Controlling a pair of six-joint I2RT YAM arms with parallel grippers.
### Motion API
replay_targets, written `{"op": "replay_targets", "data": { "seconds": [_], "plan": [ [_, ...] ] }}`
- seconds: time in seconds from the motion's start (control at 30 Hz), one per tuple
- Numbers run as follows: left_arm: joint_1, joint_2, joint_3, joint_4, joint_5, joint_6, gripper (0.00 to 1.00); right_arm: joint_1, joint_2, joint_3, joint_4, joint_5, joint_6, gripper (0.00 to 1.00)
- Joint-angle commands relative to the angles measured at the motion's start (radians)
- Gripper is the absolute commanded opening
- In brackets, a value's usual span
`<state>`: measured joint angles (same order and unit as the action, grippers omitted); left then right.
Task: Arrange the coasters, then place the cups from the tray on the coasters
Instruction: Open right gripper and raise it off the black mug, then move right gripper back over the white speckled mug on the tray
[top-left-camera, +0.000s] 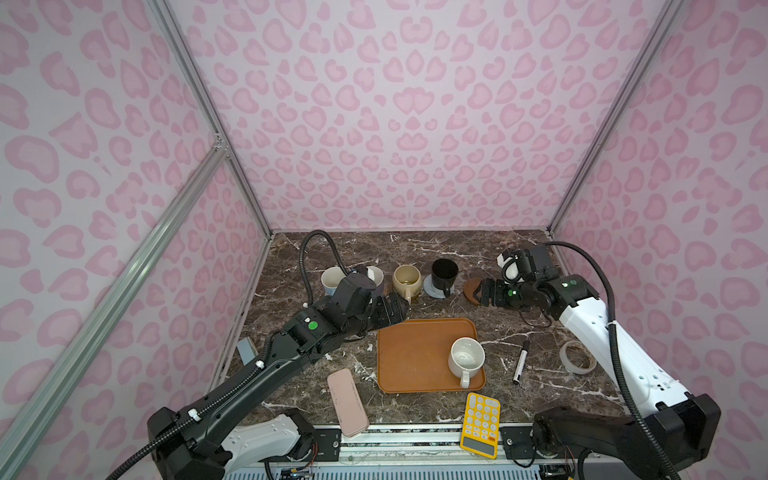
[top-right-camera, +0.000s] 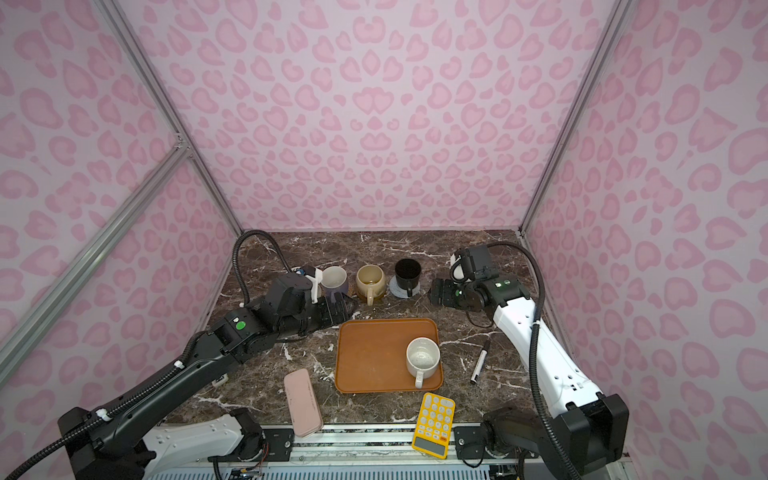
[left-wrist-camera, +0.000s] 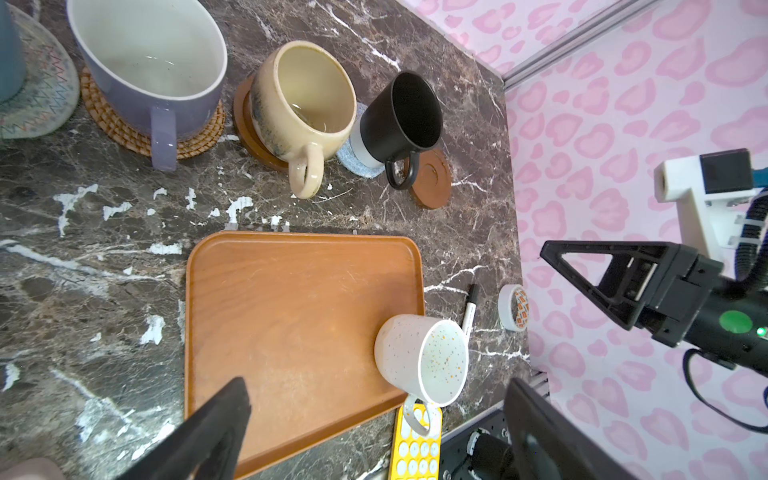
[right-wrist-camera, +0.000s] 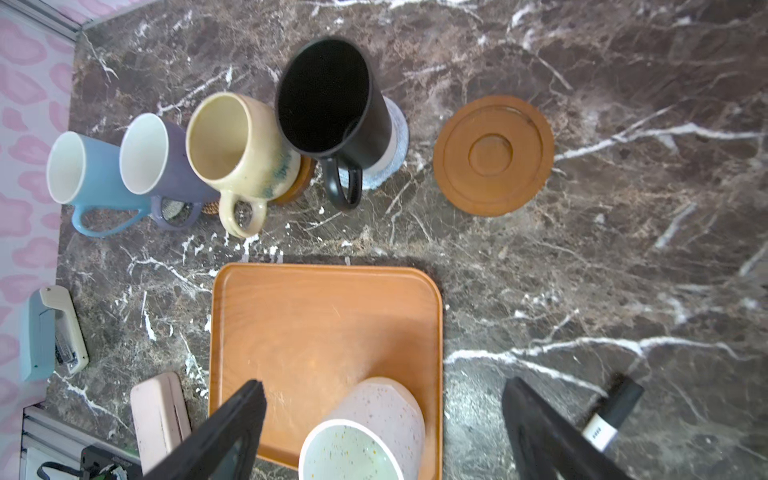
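Observation:
The speckled white cup (top-left-camera: 466, 357) (right-wrist-camera: 365, 432) stands alone on the orange-brown tray (top-left-camera: 415, 357) (left-wrist-camera: 299, 324). Along the back, the light blue cup (right-wrist-camera: 79, 174), lavender cup (left-wrist-camera: 149, 62), cream cup (top-left-camera: 407, 280) and black cup (top-left-camera: 444, 272) each sit on a coaster. One brown coaster (right-wrist-camera: 493, 154) (left-wrist-camera: 432, 178) lies bare, right of the black cup. My left gripper (top-left-camera: 395, 309) (left-wrist-camera: 380, 415) hovers open by the tray's far left corner. Beside the bare coaster, my right gripper (top-left-camera: 484, 293) (right-wrist-camera: 386, 415) is open and holds nothing.
A pink case (top-left-camera: 347, 401) and a yellow calculator (top-left-camera: 480, 424) lie at the front edge. A marker (top-left-camera: 521, 359) and a tape roll (top-left-camera: 577, 357) lie right of the tray. A small pale blue device (right-wrist-camera: 41, 332) sits by the left wall.

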<state>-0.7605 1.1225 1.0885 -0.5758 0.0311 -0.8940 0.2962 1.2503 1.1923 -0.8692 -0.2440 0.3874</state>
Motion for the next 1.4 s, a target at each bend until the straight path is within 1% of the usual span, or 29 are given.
{"op": "replay_targets", "data": {
  "seconds": [0.0, 0.17, 0.4, 0.53, 0.63, 0.83, 0.9, 1.0, 1.1, 1.2, 1.37],
  "plan": [
    [0.000, 0.006, 0.011, -0.001, 0.046, 0.049, 0.97, 0.032, -0.019, -0.018, -0.105, 0.038, -0.009, 0.91],
    [-0.002, 0.016, -0.012, 0.035, 0.082, 0.043, 0.97, 0.094, -0.062, -0.053, -0.169, 0.089, 0.038, 0.91],
    [-0.010, 0.041, -0.030, 0.075, 0.117, 0.043, 0.97, 0.190, -0.101, -0.118, -0.201, 0.110, 0.106, 0.89],
    [-0.011, 0.047, -0.069, 0.118, 0.131, 0.022, 0.97, 0.282, -0.109, -0.138, -0.224, 0.161, 0.145, 0.89],
    [-0.017, 0.067, -0.070, 0.122, 0.141, 0.013, 0.97, 0.363, -0.112, -0.169, -0.220, 0.172, 0.196, 0.88],
    [-0.046, 0.079, -0.080, 0.143, 0.117, -0.021, 0.97, 0.575, -0.124, -0.237, -0.207, 0.216, 0.363, 0.90],
    [-0.059, 0.080, -0.099, 0.167, 0.112, -0.042, 0.97, 0.624, -0.132, -0.264, -0.185, 0.237, 0.406, 0.90],
    [-0.075, 0.079, -0.143, 0.232, 0.113, -0.087, 0.97, 0.650, -0.134, -0.311, -0.135, 0.238, 0.443, 0.88],
    [-0.089, 0.079, -0.175, 0.276, 0.100, -0.128, 0.97, 0.661, -0.123, -0.339, -0.085, 0.253, 0.450, 0.85],
    [-0.097, 0.079, -0.186, 0.285, 0.084, -0.148, 0.97, 0.663, -0.105, -0.363, -0.038, 0.261, 0.441, 0.81],
    [-0.109, 0.065, -0.215, 0.304, 0.069, -0.186, 0.97, 0.677, -0.085, -0.399, 0.014, 0.272, 0.445, 0.70]
  ]
}}
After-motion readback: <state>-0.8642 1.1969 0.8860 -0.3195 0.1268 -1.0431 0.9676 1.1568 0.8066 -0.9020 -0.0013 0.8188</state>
